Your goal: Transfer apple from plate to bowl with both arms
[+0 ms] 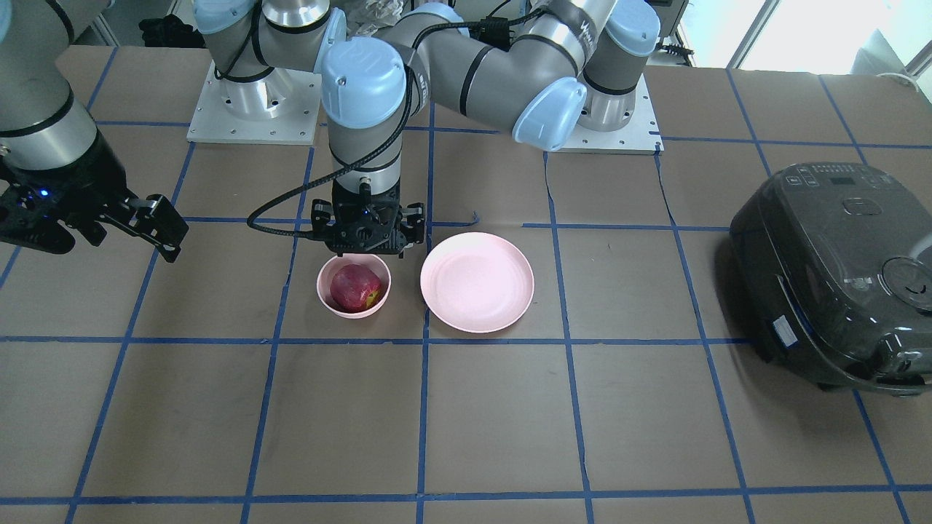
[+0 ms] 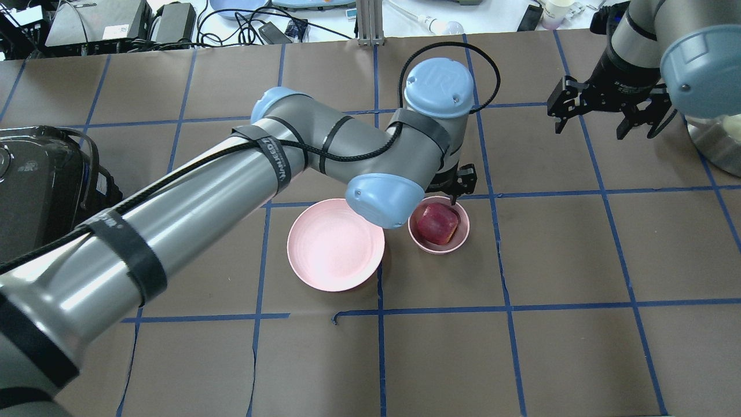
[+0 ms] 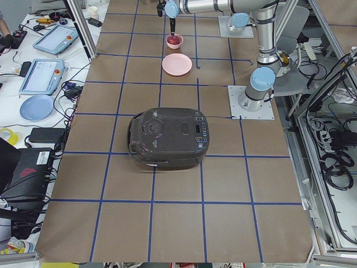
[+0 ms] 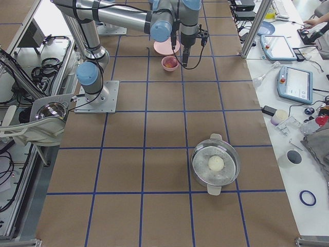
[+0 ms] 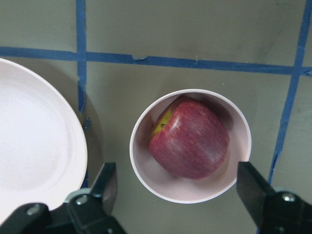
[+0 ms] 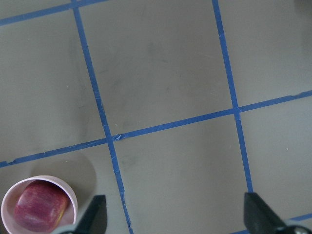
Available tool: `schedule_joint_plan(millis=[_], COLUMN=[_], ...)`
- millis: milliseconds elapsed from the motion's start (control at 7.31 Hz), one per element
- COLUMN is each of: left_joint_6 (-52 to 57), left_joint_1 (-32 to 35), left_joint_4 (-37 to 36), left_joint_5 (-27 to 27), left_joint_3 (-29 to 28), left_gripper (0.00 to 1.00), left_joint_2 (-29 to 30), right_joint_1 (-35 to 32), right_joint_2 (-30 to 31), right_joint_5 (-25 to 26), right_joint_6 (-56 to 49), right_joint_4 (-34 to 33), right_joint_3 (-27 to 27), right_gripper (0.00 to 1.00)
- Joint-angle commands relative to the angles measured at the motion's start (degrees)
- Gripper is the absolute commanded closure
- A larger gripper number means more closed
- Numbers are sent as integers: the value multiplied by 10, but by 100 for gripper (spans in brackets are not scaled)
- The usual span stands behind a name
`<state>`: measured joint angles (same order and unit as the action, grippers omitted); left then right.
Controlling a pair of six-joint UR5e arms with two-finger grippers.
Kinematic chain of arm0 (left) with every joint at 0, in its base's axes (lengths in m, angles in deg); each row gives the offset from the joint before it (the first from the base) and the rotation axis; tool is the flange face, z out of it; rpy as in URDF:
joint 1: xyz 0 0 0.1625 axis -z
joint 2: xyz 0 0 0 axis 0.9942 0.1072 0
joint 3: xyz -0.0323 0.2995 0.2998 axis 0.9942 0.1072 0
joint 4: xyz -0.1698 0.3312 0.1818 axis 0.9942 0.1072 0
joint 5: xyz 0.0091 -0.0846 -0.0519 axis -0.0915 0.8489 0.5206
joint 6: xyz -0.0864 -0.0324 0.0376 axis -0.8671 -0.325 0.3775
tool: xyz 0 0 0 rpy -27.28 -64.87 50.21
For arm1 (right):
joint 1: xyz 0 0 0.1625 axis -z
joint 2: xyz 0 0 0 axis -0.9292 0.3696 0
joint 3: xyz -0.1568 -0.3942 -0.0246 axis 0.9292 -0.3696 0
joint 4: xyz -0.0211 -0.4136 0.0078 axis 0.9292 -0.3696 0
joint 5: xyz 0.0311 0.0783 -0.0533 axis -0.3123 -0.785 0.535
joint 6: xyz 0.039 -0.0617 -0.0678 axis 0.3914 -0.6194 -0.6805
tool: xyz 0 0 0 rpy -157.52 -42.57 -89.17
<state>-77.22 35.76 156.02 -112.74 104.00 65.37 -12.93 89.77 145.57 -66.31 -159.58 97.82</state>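
The dark red apple [image 1: 355, 287] lies in the small pink bowl [image 1: 321, 289], with its yellow patch to one side. The wide pink plate [image 1: 477, 282] stands empty right beside the bowl. My left gripper [image 1: 368, 236] hangs well above the bowl, open and empty. Its wrist view shows the apple [image 5: 190, 139] in the bowl [image 5: 141, 170] between the spread fingers [image 5: 105, 183]. My right gripper [image 2: 596, 124] is open and empty, raised well off to the side. Its wrist view shows the bowl [image 6: 7, 207] and the apple [image 6: 39, 212] at the lower left corner.
A black rice cooker [image 1: 837, 276] sits on the left arm's side of the table. A metal pot with a glass lid [image 4: 216, 163] stands far out on the right arm's side. The left arm's long forearm [image 2: 202, 191] stretches high past the plate.
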Motion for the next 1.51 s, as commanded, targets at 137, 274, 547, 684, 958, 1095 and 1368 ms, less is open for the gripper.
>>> schedule_joint_plan(millis=[137, 274, 547, 684, 958, 1095, 1368], left_joint_6=[89, 96, 159, 179, 226, 275, 287], left_joint_1=[-35, -56, -122, -159, -248, -271, -275], left_joint_4=[119, 165, 211, 215, 207, 200, 140], left_joint_5=[9, 8, 6, 0, 5, 4, -10], left_joint_3=[-1, -1, 3, 3, 1, 0, 12], left_gripper=[0, 0, 0, 0, 0, 0, 0], left_joint_2=[-128, -168, -207, -222, -229, -229, -225], right_joint_1=[-59, -84, -91, -91, -91, -91, -90], right_joint_2=[26, 28, 44, 46, 54, 57, 64], right_joint_5=[-4, -4, -18, -35, -36, -29, -28], right_joint_6=[6, 6, 6, 6, 6, 5, 4], right_joint_4=[3, 3, 7, 23, 28, 55, 68], right_joint_3=[-5, -6, -5, -10, -7, -9, -8], right_gripper=[0, 0, 0, 0, 0, 0, 0])
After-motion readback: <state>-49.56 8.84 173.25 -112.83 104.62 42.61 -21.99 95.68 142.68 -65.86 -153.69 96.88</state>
